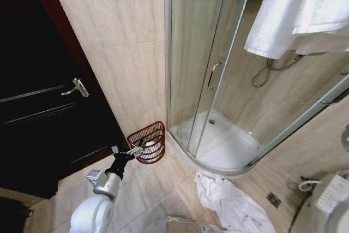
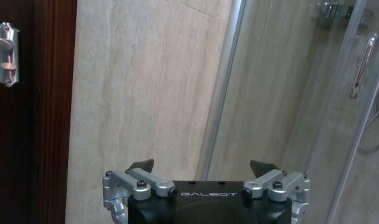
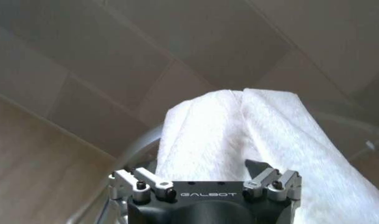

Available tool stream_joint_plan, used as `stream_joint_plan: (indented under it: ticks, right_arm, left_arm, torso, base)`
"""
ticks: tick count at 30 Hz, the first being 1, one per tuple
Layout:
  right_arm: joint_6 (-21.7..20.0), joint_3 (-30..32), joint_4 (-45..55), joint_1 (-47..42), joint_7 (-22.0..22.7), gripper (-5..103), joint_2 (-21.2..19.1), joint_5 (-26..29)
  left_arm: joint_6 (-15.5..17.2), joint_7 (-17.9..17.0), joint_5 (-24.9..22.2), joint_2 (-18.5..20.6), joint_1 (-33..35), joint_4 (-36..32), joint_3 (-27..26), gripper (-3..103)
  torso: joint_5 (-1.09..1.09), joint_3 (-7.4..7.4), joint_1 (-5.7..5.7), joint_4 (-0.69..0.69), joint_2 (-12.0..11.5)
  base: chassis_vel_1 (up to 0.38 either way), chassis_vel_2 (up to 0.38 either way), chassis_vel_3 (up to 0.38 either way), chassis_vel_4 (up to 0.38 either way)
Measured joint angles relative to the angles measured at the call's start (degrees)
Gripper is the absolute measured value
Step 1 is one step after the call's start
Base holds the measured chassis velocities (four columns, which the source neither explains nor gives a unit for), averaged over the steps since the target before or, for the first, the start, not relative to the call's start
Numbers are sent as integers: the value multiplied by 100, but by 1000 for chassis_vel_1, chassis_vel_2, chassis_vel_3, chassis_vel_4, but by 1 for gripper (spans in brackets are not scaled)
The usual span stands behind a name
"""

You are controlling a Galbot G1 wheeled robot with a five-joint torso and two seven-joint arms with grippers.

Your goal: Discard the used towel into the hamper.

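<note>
Head view: your left gripper (image 1: 131,151) sits at the end of the outstretched left arm, well above the hamper (image 1: 148,141). The hamper stands upright on the tiled floor (image 1: 163,184), in the corner between the beige wall (image 1: 131,53) and the shower enclosure (image 1: 218,80), its opening facing up. The gripper is clear of the rim.

Left wrist view: the left gripper (image 2: 202,167) has its fingers apart with nothing between them; it faces the wall, with the dark door (image 2: 15,116) to one side and the shower glass to the other.

Right wrist view: your right gripper (image 3: 205,170) is open before a white towel (image 3: 252,140), whose folds rise beyond the fingers and drape over one side. In the head view that towel (image 1: 297,9) hangs at the upper right, in front of the shower glass.

A second white towel (image 1: 232,203) lies crumpled on the floor, just outside the shower tray, well apart from the hamper.
</note>
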Motion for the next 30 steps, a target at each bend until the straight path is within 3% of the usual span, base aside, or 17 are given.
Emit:
stream_joint_plan:
  ticks: [11,24,30]
  right_arm:
    - [-323,-893,-995,932,228,89,4,-423]
    - [-946,-1559,-1468,1330,555,88,-157,739]
    - [-1026,-1772,-1605,1516,555,69,-212,1145]
  left_arm:
    - [0,0,0,0,1,0,0,100]
    - [0,0,0,0,0,0,0,100]
    - [0,0,0,0,0,0,0,100]
  torso:
    - [4,0,0,-1,0]
    - [5,-1,-1,-2,0]
    - [3,-1,0,0,0]
  base:
    - [0,0,0,0]
    - [0,0,0,0]
    - [0,0,0,0]
